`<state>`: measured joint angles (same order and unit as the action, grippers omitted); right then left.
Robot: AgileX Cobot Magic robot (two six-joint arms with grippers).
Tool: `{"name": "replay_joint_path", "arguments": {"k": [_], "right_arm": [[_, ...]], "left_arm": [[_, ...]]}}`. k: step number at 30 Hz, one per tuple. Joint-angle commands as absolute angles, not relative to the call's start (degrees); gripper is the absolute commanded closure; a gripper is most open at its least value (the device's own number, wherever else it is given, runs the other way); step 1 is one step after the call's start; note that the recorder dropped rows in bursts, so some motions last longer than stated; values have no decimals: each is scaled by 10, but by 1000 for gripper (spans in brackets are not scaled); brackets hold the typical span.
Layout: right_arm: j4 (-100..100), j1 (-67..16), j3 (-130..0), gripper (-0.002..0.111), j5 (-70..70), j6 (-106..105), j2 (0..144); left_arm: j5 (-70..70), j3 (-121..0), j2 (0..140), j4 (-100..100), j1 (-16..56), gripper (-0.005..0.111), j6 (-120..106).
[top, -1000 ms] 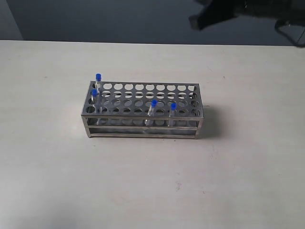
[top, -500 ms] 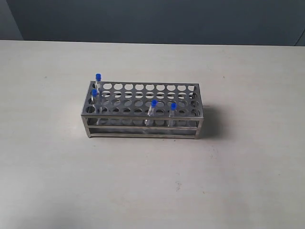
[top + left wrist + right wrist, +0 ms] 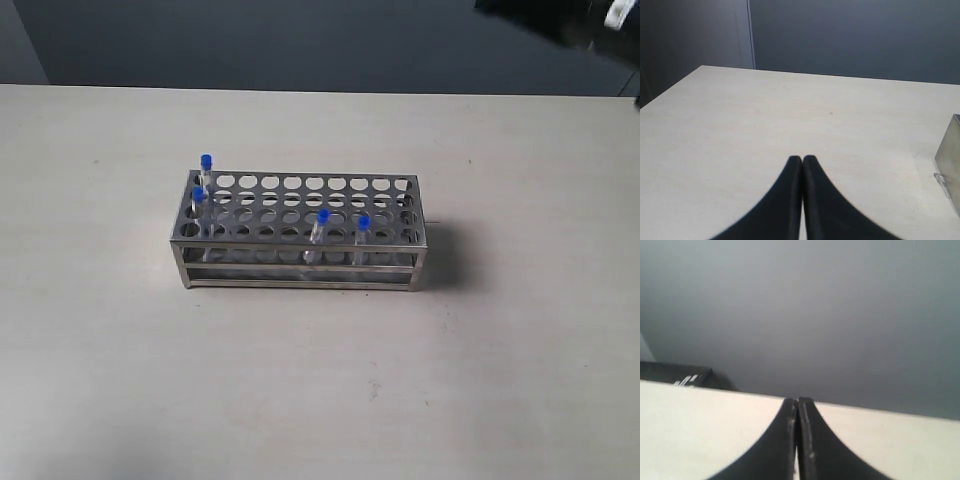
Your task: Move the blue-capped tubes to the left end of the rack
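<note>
I see a pale, off-white table with a matte top and a few faint specks. Standing flat on it near the middle is 1 shiny steel rack, its long side facing my exterior camera. The rack throws a soft shadow onto the tabletop at its right end.

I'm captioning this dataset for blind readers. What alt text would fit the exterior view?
Two blue-capped tubes stand at the left end of a steel rack on a pale table; two more stand toward its front, just right of centre. A blurred dark arm part shows at the top right, far from the rack.
</note>
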<state>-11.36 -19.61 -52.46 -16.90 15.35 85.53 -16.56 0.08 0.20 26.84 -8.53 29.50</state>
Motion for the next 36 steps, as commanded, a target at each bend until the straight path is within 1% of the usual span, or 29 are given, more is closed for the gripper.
{"name": "replay_joint_path", "arguments": {"k": [1, 2, 4, 5, 8, 9, 10, 12, 15, 16, 18, 22, 28, 36], "right_arm": [[-177, -200, -379, 108, -372, 164, 854], [-195, -200, -360, 108, -403, 163, 854], [-235, -200, -342, 108, -413, 169, 854], [-284, -200, -335, 108, -410, 206, 856], [-347, -200, -317, 108, -449, 257, 856], [-380, -200, -311, 105, -471, 276, 856], [-427, -200, -310, 101, -480, 290, 856], [-526, -200, -310, 87, -483, 319, 859], [-581, -200, -310, 70, -481, 337, 881], [-576, -200, -308, 62, -486, 337, 903], [-573, -200, -304, 57, -527, 332, 943], [-561, -200, -304, 57, -641, 285, 1032], [-514, -200, -307, 57, -653, 234, 1088], [-509, -201, -332, 57, -666, 227, 1106]], "left_arm": [[-167, 0, 0, 269, -84, 106, 296], [-167, 0, 0, 269, -84, 106, 296], [-167, 0, 0, 269, -84, 106, 296], [-167, 0, 0, 269, -84, 106, 296], [-167, 0, 0, 269, -84, 106, 296], [-167, 0, 0, 269, -84, 106, 296], [-166, 0, 0, 269, -84, 106, 296], [-166, 0, 0, 270, -84, 106, 296], [-166, 0, 0, 270, -84, 106, 296], [-166, 0, 0, 270, -84, 106, 296], [-166, 0, 0, 270, -84, 106, 296], [-167, 0, 0, 270, -84, 106, 296], [-167, 0, 0, 270, -84, 106, 296], [-167, 0, 0, 270, -84, 106, 296]]}}
